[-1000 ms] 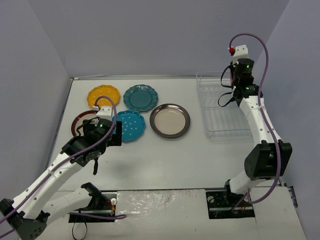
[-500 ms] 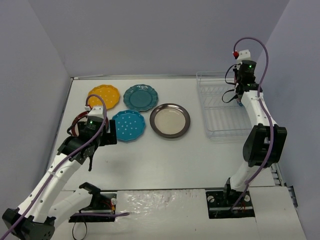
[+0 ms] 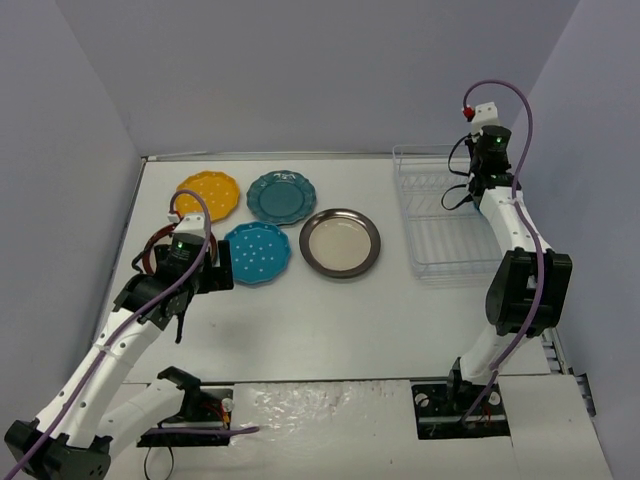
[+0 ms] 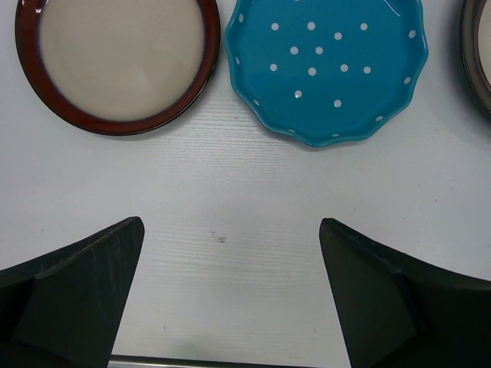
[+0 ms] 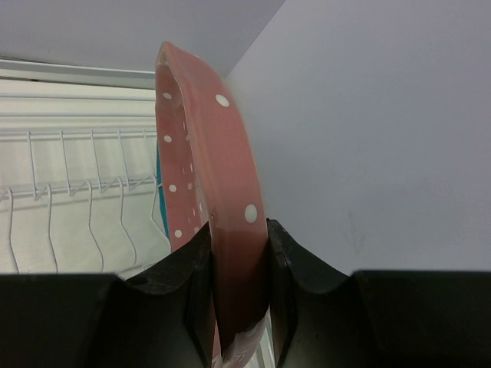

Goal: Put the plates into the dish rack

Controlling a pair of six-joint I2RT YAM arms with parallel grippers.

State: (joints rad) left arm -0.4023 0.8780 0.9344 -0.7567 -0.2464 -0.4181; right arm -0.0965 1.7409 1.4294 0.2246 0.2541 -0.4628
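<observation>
My right gripper (image 5: pixel 236 230) is shut on the rim of a pink plate with white dots (image 5: pixel 207 169), held on edge over the far right end of the white wire dish rack (image 3: pixel 445 225). A sliver of a blue plate (image 5: pixel 159 184) shows behind it among the rack wires (image 5: pixel 77 192). My left gripper (image 4: pixel 230 226) hangs open over bare table, just short of a maroon-rimmed cream plate (image 4: pixel 119 61) and a blue dotted plate (image 4: pixel 326 65). On the table also lie a yellow plate (image 3: pixel 208 194), a teal plate (image 3: pixel 281 195) and a brown-rimmed cream plate (image 3: pixel 340 241).
Grey walls close in the table on the left, back and right. The right wall stands close beside the pink plate in the right wrist view. The brown-rimmed plate's edge (image 4: pixel 477 54) shows at the right of the left wrist view.
The right arm has lowered the pink plate a little over the rack. The left arm has shifted slightly left, nearer the maroon-rimmed plate. Both grippers kept their state.
</observation>
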